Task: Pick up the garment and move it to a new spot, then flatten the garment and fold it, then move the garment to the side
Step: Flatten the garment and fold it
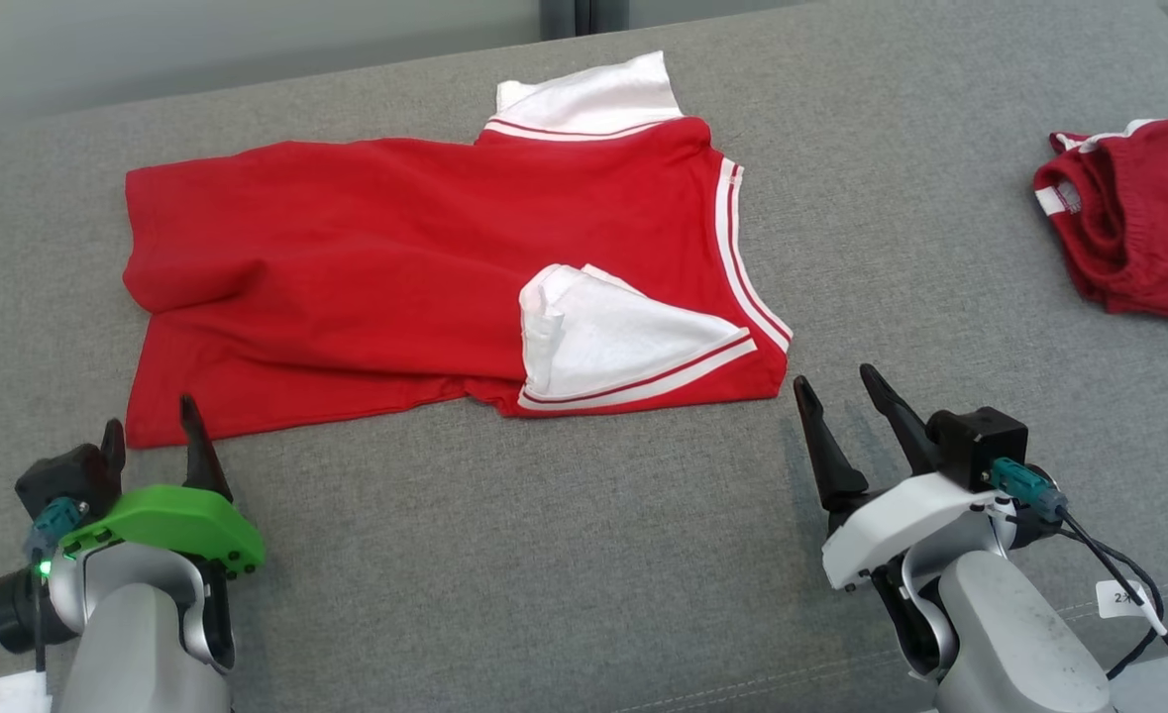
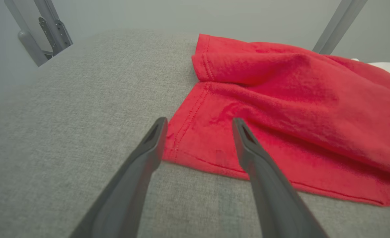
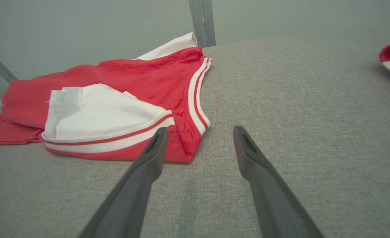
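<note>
The garment [image 1: 395, 267] is a red shirt with white sleeves and white-striped trim, lying spread across the grey table. One white sleeve [image 1: 623, 342] is folded onto its near right part; the other sticks out at the far edge. My left gripper [image 1: 153, 421] stands open at the garment's near left corner [image 2: 195, 145], with nothing between its fingers. My right gripper [image 1: 836, 386] is open just right of the garment's near right corner [image 3: 181, 148], and holds nothing.
A second red garment with white trim [image 1: 1138, 218] lies bunched at the table's far right edge. The grey fabric table [image 1: 544, 555] stretches bare in front of the shirt. Metal frame posts [image 2: 46, 29] stand behind the table.
</note>
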Robot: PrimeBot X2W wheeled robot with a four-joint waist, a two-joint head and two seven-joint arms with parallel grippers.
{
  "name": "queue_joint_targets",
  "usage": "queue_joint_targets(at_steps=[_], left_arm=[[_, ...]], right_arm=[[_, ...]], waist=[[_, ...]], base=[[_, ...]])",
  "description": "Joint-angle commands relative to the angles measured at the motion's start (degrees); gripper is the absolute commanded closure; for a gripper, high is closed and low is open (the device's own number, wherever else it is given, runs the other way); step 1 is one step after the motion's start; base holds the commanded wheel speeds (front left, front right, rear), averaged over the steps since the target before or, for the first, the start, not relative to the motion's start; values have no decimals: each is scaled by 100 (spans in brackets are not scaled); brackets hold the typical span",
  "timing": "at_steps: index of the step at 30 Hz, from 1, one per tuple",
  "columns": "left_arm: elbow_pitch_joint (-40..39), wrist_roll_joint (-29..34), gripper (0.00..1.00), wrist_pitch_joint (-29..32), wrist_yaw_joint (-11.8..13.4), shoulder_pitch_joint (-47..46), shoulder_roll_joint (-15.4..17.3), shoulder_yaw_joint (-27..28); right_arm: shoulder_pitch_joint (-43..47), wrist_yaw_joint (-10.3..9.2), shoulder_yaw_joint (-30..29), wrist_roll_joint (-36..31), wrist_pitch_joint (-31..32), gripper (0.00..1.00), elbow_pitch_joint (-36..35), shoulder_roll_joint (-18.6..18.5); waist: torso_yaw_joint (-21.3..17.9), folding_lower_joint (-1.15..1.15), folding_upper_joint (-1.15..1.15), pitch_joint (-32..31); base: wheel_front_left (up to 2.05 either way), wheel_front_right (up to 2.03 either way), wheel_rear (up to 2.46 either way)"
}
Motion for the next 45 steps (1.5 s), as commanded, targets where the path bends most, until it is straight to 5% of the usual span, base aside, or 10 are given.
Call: queue_joint_targets(at_steps=[1,18,19,20,21,35,37,45], left_arm=[[-6,-13,0,-18,11,78,-24,27],[479,2,0,-19,219,56,-10,705],[530,-8,20,-19,207,68,-21,729],[566,17,67,-19,177,95,-27,724],[593,39,100,-18,143,129,-36,718],[208,188,100,-18,-121,396,-124,869],[99,232,2,-18,-167,364,-132,873],[176,290,0,-19,-196,48,-148,913]], right_arm=[[91,-5,1,6,-17,0,16,-40],[51,-5,-15,-66,-17,0,-167,-141],[55,-5,-25,-69,-17,0,-173,-141],[64,-5,-36,-68,-17,0,-169,-146],[76,-5,-40,-68,-17,0,-153,-149],[129,-5,-48,-48,-17,0,-104,-87],[91,-5,-20,-63,-17,0,-118,-84],[-10,-5,-4,-55,-17,0,-104,-142]], waist=[[31,0,0,-44],[-293,0,0,41],[-291,0,0,33],[-283,0,0,15],[-272,0,0,-12],[51,0,0,-150],[34,0,0,-106],[-208,0,0,78]], base=[[0,0,0],[0,0,0],[0,0,0],[0,0,0],[0,0,0],[0,0,0],[0,0,0],[0,0,0]])
